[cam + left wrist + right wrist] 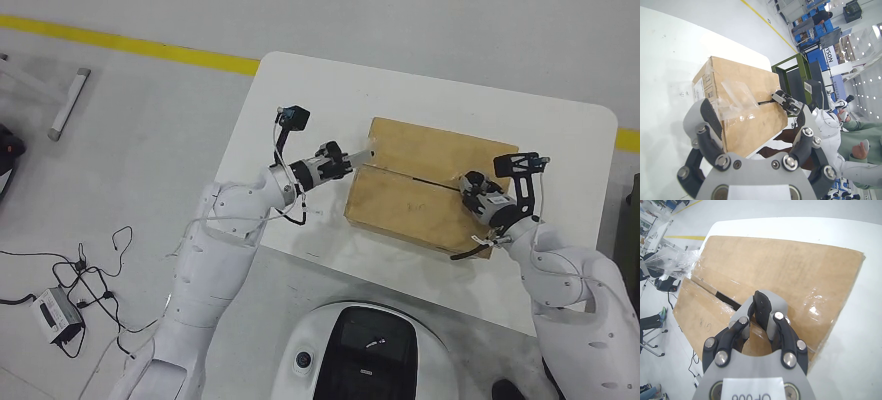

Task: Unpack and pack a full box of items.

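Note:
A closed cardboard box (430,180) lies on the white table (300,100), with a narrow gap along its top seam. Clear tape (738,92) hangs loose and crumpled at the box's left end. My left gripper (352,158) is at that end, open (753,105), one pad (710,113) against the taped edge. My right gripper (470,185) rests on top of the box near its right end, shut (760,298), its tips at the seam. The left wrist view shows the right gripper (778,95) at the far end of the seam. The loose tape (672,262) sticks up at the far end in the right wrist view.
A green cart (791,62) stands just off the table's right side. Cables and a small power box (55,315) lie on the floor to the left. Bare table surface runs along the back and left of the box.

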### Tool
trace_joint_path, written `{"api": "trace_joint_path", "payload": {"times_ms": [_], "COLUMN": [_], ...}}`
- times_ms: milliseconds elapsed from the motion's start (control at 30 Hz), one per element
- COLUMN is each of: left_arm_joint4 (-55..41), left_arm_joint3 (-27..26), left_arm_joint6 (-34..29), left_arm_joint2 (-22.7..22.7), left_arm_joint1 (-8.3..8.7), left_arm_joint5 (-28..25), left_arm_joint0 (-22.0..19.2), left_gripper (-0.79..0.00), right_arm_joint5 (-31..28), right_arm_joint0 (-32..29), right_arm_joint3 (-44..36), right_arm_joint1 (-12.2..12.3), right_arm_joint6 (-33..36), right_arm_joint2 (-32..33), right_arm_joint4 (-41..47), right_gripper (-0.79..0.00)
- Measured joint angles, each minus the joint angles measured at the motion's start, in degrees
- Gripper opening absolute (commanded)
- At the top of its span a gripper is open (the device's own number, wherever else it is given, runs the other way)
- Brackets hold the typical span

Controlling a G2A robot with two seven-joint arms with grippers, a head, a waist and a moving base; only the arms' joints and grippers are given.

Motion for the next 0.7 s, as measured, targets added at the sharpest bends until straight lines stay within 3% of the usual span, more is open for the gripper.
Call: {"api": "trace_joint_path", "payload": {"times_ms": [267,500,700], "left_arm_joint4": [-7.9,-16.1,-25.1], "left_arm_joint3": [5.7,6.6,7.2], "left_arm_joint6": [0.5,0.7,-3.0], "left_arm_joint2": [2.0,2.7,3.9], "left_arm_joint1": [-0.31,-0.59,-0.85], "left_arm_joint5": [1.3,0.6,-1.0], "left_arm_joint0": [-2.9,-4.2,-5.5], "left_gripper": [0.0,0.0,0.0], "right_arm_joint5": [0.0,-0.5,-0.8], "right_arm_joint0": [-0.1,0.3,0.6], "right_arm_joint3": [0.2,0.4,0.5], "right_arm_joint1": [0.0,-0.1,-0.1], "right_arm_joint6": [-0.1,0.0,0.1], "right_arm_joint2": [-0.7,-1.5,-2.0], "right_arm_joint4": [-0.2,-0.5,-0.8], "right_gripper": [-0.785,-0.785,-0.785]}}
